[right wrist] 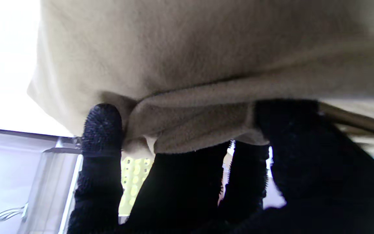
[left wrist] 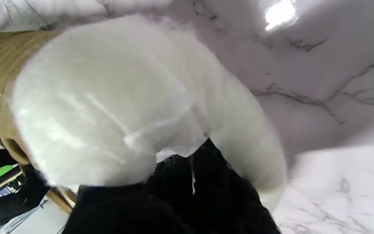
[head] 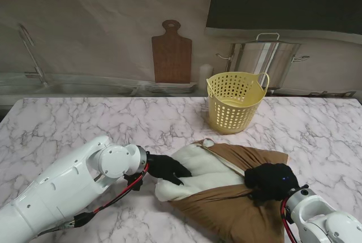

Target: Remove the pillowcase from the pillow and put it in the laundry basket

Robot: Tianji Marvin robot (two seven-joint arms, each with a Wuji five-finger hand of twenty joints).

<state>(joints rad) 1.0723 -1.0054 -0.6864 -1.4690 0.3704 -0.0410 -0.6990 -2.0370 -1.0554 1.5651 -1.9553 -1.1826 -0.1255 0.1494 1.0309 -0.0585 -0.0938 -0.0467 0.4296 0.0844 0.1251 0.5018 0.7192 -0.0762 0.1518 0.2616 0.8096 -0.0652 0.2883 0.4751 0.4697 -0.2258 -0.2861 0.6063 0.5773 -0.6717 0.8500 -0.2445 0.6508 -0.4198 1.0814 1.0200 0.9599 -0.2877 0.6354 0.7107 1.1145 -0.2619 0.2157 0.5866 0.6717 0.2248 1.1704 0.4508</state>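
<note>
A white pillow (head: 195, 170) lies on the marble table, its left end sticking out of a brown pillowcase (head: 237, 212) that covers the rest. My left hand (head: 166, 168), in a black glove, is closed on the bare white end of the pillow (left wrist: 115, 104). In its own black glove, my right hand (head: 270, 181) pinches a fold of the brown pillowcase (right wrist: 200, 123) on the pillow's right side. The yellow laundry basket (head: 235, 101) stands upright farther from me, behind the pillow.
A wooden cutting board (head: 171, 52) leans on the back wall. To the right behind the basket stands a steel pot (head: 263, 57). A sink and faucet (head: 31, 56) are at the far left. The marble table (head: 68, 124) stretches to the left.
</note>
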